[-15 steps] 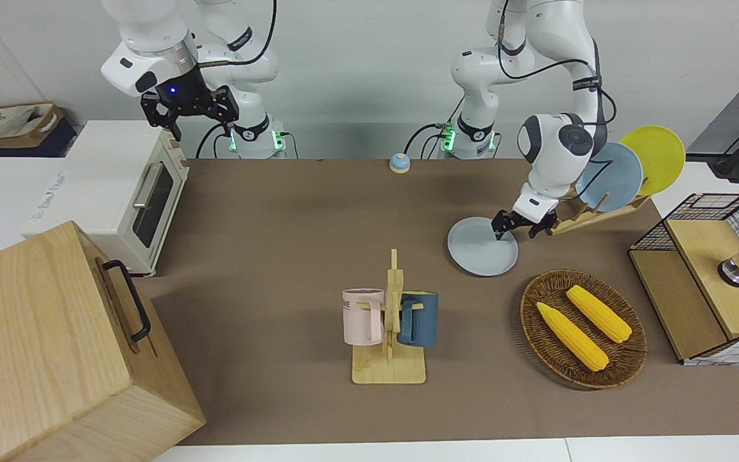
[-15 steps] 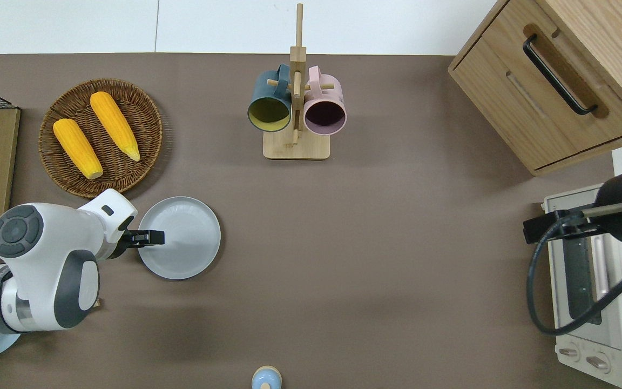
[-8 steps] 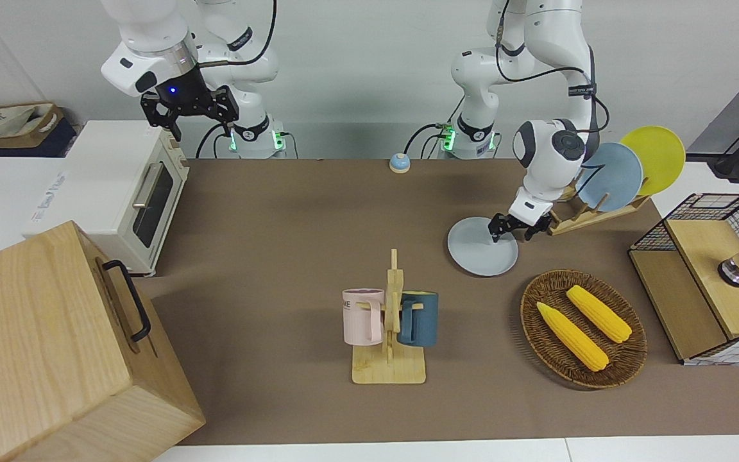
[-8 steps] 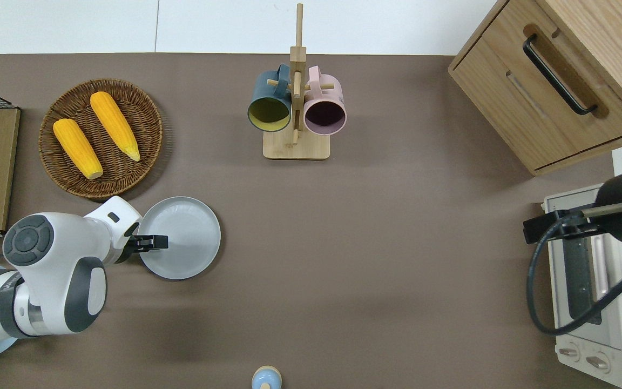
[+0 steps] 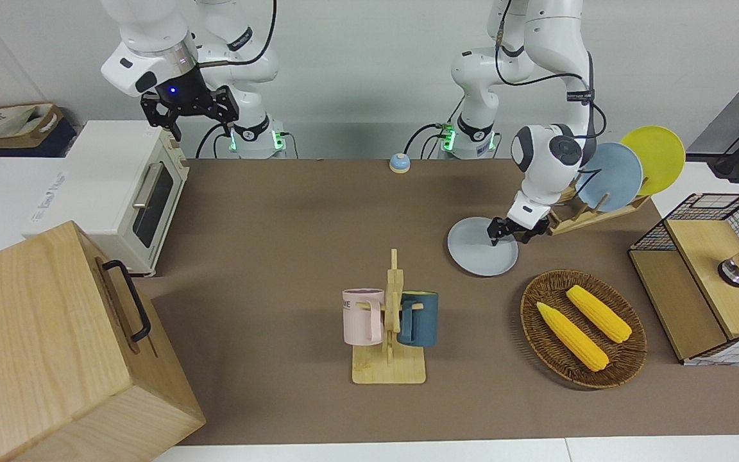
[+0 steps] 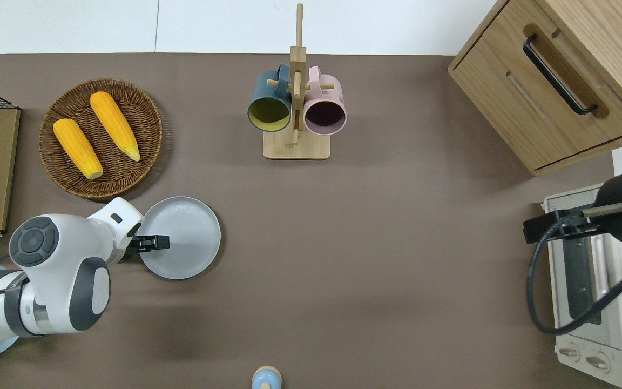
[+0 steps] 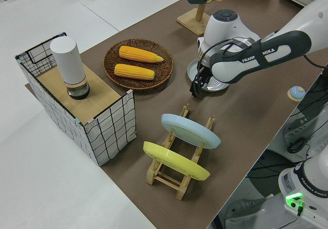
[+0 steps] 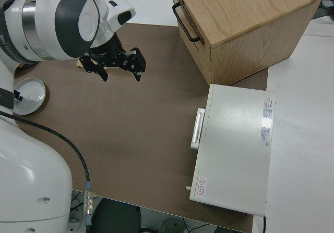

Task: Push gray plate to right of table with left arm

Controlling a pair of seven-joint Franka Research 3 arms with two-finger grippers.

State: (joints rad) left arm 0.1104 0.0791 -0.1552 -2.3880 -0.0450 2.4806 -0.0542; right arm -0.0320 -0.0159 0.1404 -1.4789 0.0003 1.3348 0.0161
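Observation:
The gray plate (image 5: 478, 256) lies flat on the brown table (image 5: 292, 212), toward the left arm's end; it also shows in the overhead view (image 6: 187, 237) and the left side view (image 7: 218, 83). My left gripper (image 5: 510, 235) is low at the plate's edge on the left arm's side (image 6: 149, 242). It is open. One finger (image 6: 164, 241) is over the plate's inside and the other is outside the rim, under the wrist. In the left side view the gripper (image 7: 197, 87) hides part of the plate. My right gripper (image 8: 120, 70) is open, empty and parked.
A wicker basket (image 6: 143, 116) with two corn cobs lies just farther from the robots than the plate. A rack with a sky-blue plate (image 5: 610, 176) and a yellow plate (image 5: 655, 157) stands nearer to the robots. A mug stand (image 6: 296, 108), wooden cabinet (image 5: 55, 346), toaster oven (image 5: 119, 186) and small bell (image 5: 399, 163) are also on the table.
My left wrist has swung a little toward the right arm's end and the gripper has shifted slightly along the plate's rim. The plate has not visibly moved. The right arm is still.

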